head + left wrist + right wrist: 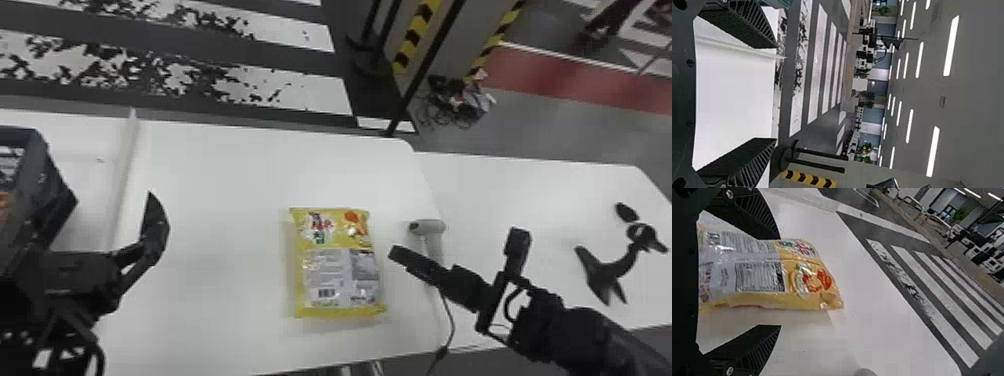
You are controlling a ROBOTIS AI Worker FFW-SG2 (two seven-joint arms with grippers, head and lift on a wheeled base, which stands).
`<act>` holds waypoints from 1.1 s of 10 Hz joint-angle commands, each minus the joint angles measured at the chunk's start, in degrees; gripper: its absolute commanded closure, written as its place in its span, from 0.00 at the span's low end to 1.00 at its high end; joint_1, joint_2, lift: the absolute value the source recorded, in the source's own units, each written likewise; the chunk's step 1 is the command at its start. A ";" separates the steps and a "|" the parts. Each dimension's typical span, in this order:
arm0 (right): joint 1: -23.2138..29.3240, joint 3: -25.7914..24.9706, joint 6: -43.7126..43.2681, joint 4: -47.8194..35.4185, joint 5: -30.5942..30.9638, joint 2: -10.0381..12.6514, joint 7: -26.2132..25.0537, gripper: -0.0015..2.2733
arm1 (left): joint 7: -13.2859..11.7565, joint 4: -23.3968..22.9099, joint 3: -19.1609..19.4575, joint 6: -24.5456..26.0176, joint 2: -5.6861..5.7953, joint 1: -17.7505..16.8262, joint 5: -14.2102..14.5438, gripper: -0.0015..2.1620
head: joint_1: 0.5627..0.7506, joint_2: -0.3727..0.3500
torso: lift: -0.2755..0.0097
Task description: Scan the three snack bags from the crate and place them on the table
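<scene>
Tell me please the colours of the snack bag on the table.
The snack bag is yellow, with a silvery-grey printed panel; the head view shows it best.

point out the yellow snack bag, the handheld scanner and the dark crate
Yellow snack bag [327, 270], head view, on its grey label panel.
Handheld scanner [431, 227], head view, on its head.
Dark crate [41, 172], head view, on its side wall.

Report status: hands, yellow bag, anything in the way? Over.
Left hand open, right hand open. Yellow bag on table between them, nothing gripped. Scanner close by right hand.

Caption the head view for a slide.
A yellow snack bag lies on the white table, the open right claw and a scanner beside it.
</scene>
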 commanded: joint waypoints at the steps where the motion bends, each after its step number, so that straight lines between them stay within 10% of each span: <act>1: -0.42 1.10 1.91 0.06 -0.09 0.00 0.89 0.04 | 0.00 -0.02 -0.38 0.00 -0.06 -0.01 -0.11 0.01 | 0.70 0.14 | 0.75; 6: -3.50 9.10 -18.66 9.11 12.13 0.00 4.93 0.04 | 0.00 -0.37 -0.47 -0.18 0.11 0.87 -0.37 0.01 | 0.70 0.17 | 0.75; 11: -5.87 12.26 -18.83 14.91 14.41 -0.35 5.99 0.04 | 0.00 -0.46 -0.73 -0.18 0.02 1.05 -0.64 0.01 | 0.70 0.18 | 0.75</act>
